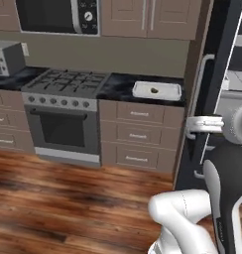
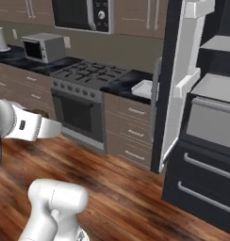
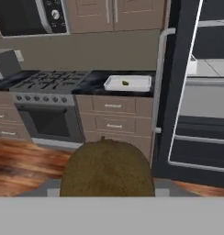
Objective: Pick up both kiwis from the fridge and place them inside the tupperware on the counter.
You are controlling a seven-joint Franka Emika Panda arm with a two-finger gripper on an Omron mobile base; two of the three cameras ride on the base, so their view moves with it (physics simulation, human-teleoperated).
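Already one small green fruit (image 1: 154, 91) lies in the tupperware (image 1: 157, 90) on the counter (image 1: 118, 85) left of the open fridge (image 2: 201, 117), while the gripper, clamped on the brown kiwi (image 3: 107, 167), must carry it there.

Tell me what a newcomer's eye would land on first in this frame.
In the hand view, a brown kiwi looms large at the bottom, held in the shut claw. Beyond it, the white tupperware sits on the black counter right of the gas stove, with a small dark fruit already inside. To the right, the black fridge stands with its door open.
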